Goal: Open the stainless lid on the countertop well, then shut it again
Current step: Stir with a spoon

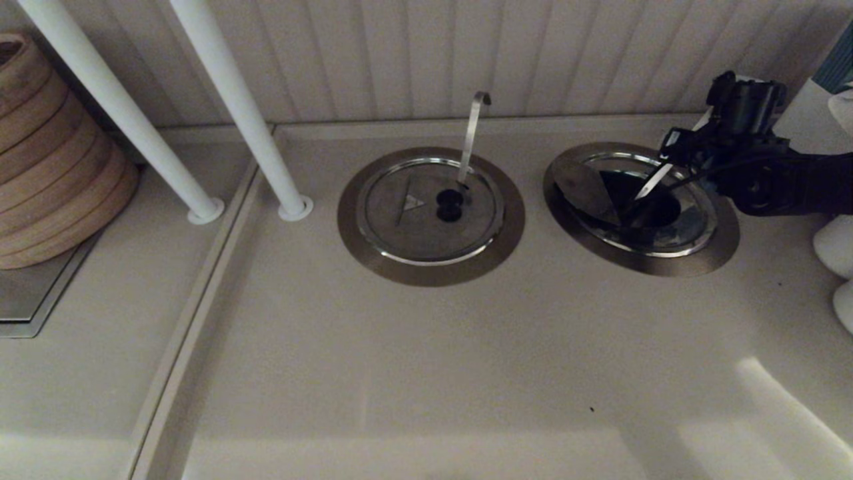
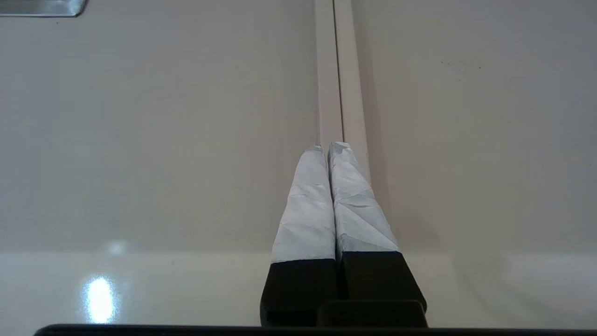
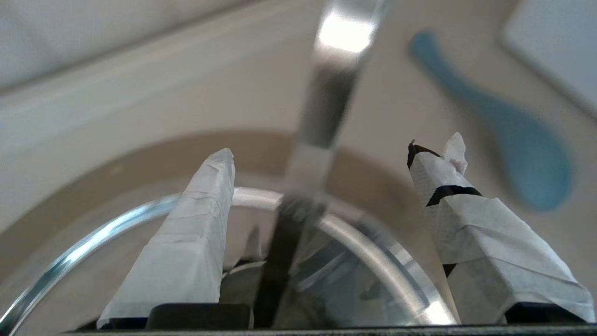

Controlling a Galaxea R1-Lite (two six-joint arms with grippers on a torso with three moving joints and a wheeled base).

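Observation:
The countertop well [image 1: 666, 267] lies at the right, and its dark hole shows. The stainless lid [image 1: 583, 190] is lifted, its brushed-steel flap tilted up over the collar's left side. The straight ladle handle [image 1: 656, 180] slants out of the hole. My right gripper [image 1: 686, 157] hovers over the well's back right rim. In the right wrist view my right gripper [image 3: 329, 154] is open; the ladle handle [image 3: 326, 93] runs between the taped fingers without touching them, above the shiny rim [image 3: 373, 252]. My left gripper [image 2: 329, 145] is shut and empty, parked over a countertop seam.
The twin well [image 1: 430, 270] to the left has its lid [image 1: 413, 220] down and an upright hooked handle [image 1: 474, 133]. Two white poles [image 1: 246, 120] and a bamboo steamer stack [image 1: 46, 153] stand at the left. White crockery [image 1: 836, 243] sits far right. A blue spoon [image 3: 513, 140] lies to the right of the well.

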